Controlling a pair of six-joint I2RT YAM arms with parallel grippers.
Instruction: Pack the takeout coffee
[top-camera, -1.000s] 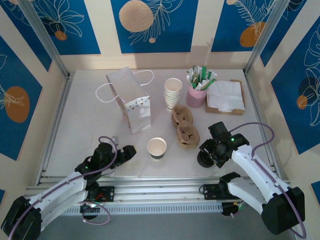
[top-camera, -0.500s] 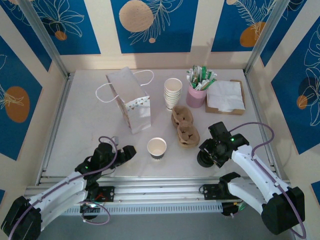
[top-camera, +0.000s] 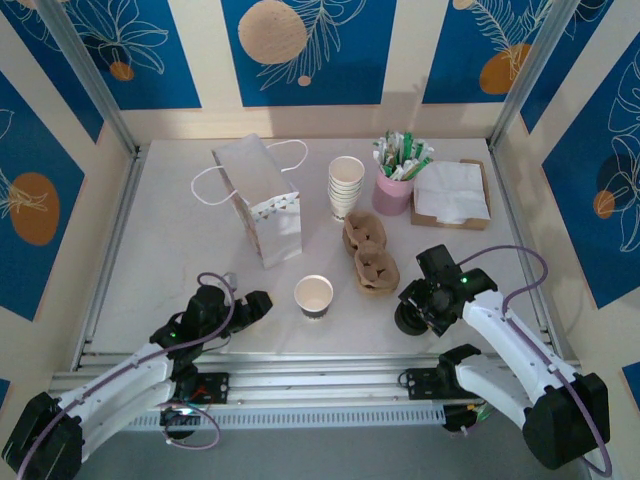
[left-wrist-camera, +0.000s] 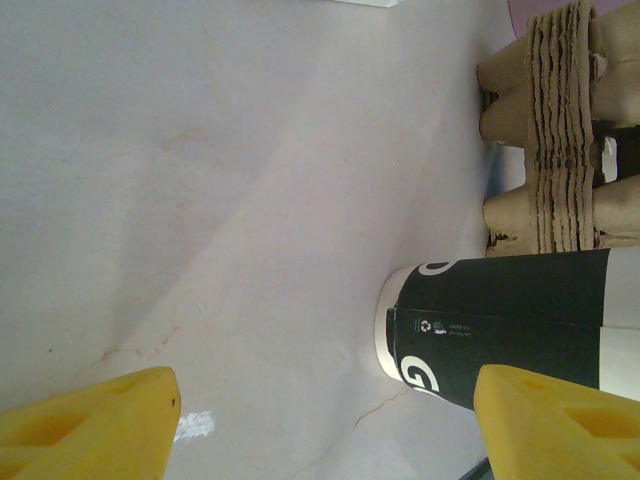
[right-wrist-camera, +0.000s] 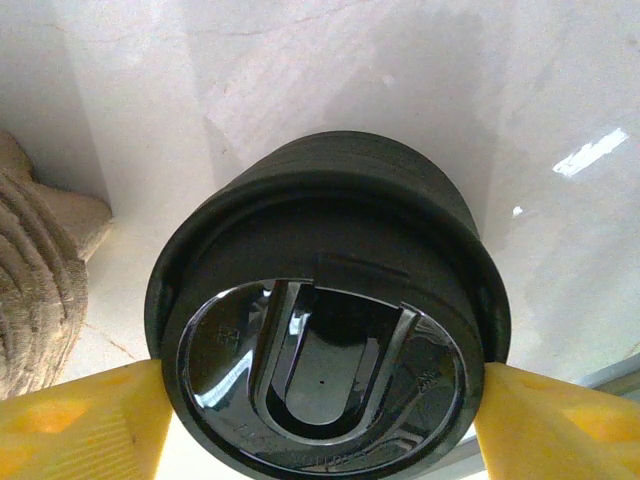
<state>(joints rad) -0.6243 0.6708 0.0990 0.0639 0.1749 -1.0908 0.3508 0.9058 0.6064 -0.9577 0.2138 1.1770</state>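
**Right fingers around the lids: lift them slow and level**

The right fingers (right-wrist-camera: 70, 425) are open around the stack of lids at the rim of its top lid, so I take it as not yet grasped. It stands at the near right of the counter (top-camera: 170, 250), just beside the carriers (top-camera: 370, 258) and well apart from the bag (top-camera: 262, 205). The left fingers (left-wrist-camera: 90, 425) are spread wide with nothing between them, low at the near left, next to the open cup (top-camera: 314, 295).

To my eye the step in hand is the pick-up. The fingers sit high, at the top lid's edge rather than lower on the stack. The top lid could pop loose, or the other lids could swing under it. I'd want a gentle squeeze and a straight, unhurried lift. The stack should stay upright and rise clear of the carriers before any sideways travel.

The stack of lids itself is small and round. Its glossy black plastic top lid has a raised rim, a sunken centre, a U-shaped ridge and a tiny hole. The side below the lid looks dark too, with more lids stacked there
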